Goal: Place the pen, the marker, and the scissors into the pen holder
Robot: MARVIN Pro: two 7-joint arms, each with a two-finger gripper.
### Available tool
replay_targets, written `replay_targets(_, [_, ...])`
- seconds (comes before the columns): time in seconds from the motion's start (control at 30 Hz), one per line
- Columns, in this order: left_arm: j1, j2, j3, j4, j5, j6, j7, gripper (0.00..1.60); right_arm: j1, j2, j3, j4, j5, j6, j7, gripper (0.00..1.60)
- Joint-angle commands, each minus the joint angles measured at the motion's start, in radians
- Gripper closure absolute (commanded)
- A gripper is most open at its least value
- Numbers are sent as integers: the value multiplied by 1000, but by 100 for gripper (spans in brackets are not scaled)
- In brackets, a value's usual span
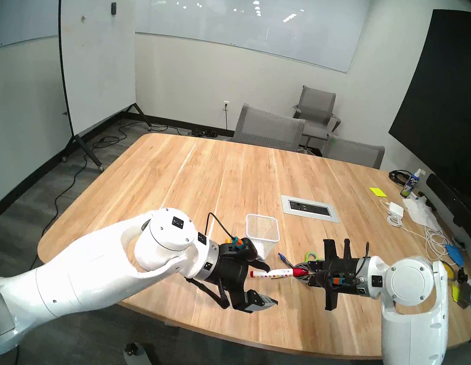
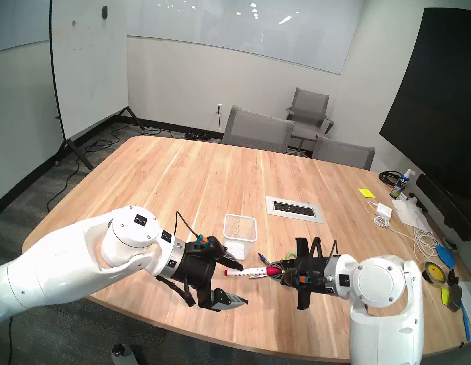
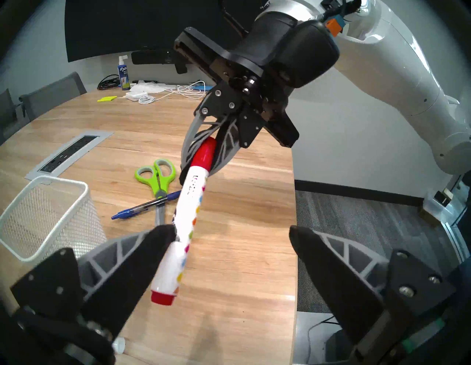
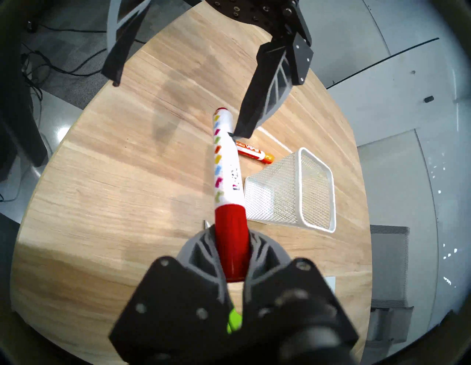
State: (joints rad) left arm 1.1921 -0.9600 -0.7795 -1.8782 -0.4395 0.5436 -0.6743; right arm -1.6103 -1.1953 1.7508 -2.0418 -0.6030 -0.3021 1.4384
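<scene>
Head stereo left shows a meeting room with a rolling whiteboard (image 1: 94, 52), grey chairs (image 1: 268, 128) and a dark screen (image 1: 467, 105) around a large wooden desk (image 1: 197, 177), whose far right corner is cluttered with cables and a spray bottle. Both arms meet above the near half of the desk. The right gripper (image 1: 304, 273) is clamped on the red cap end of the marker (image 1: 273, 273), a white barrel with coloured dots, and holds it in the air pointing toward the left gripper (image 1: 265, 283). That gripper's jaws stand wide, the marker's free end lying against one fingertip (image 3: 163, 234) and well apart from the other. It looks like a handover, and the main risk is the right gripper letting go before the left has closed, which would drop the marker onto the desk; an off-centre pinch near the very end could also let it swing or slip. The pen holder (image 1: 263, 232), a white mesh cup, stands upright and looks empty, just beyond the left gripper, near enough that a sweeping wrist could tip it. The scissors (image 3: 158, 178) lie flat near the holder with the blue pen (image 3: 145, 206) resting across their blades. A second, orange-capped marker (image 4: 253, 153) lies on the desk beside the holder.
</scene>
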Motion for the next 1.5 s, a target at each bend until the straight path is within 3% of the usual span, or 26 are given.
replay_targets(0.0, [-18,-3,-5,-16,2,-7,-9,0,33,15,2,-28,-12,-35,-18,160])
replay_targets(0.5, [-69,-45,18,34,52,-13,-18,0,15,54,7,-92,-31,-115,-8,160])
replay_targets(0.8, [-92,-61,28,61,77,-16,-39,0,-18,71,16,-123,2,-115,25,160])
replay_targets(1.47, [-124,-84,20,88,80,-4,-81,0,-68,109,12,-151,28,-103,12,160])
